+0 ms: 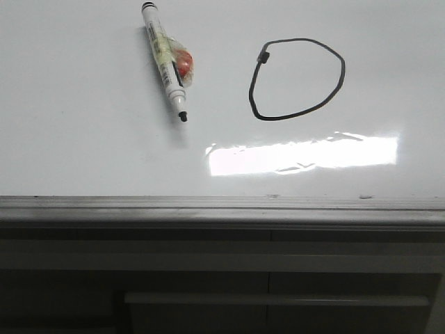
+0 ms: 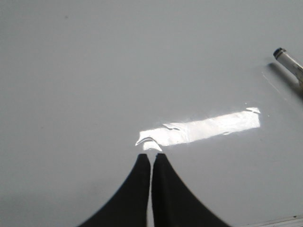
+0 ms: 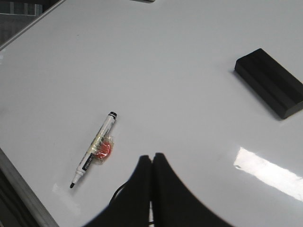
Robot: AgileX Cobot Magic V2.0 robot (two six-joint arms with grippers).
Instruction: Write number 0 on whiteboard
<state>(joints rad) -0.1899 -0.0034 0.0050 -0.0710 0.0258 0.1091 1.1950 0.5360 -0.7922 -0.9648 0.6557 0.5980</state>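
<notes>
The number 0 (image 1: 297, 78) is a thin black lopsided oval drawn on the whiteboard (image 1: 83, 139), with a dark blot at its upper left. An uncapped white marker (image 1: 165, 60) with a red lump taped to it lies loose to the left of the oval, tip toward the near edge. It also shows in the right wrist view (image 3: 93, 149), and its end shows in the left wrist view (image 2: 289, 60). My left gripper (image 2: 151, 155) is shut and empty above bare board. My right gripper (image 3: 152, 156) is shut and empty, hiding most of the oval (image 3: 118, 191).
A black eraser block (image 3: 270, 88) lies on the board far from the marker. A bright rectangular glare (image 1: 302, 156) lies near the grey edge rail (image 1: 222, 205). Grey drawer fronts (image 1: 278, 299) stand below the rail.
</notes>
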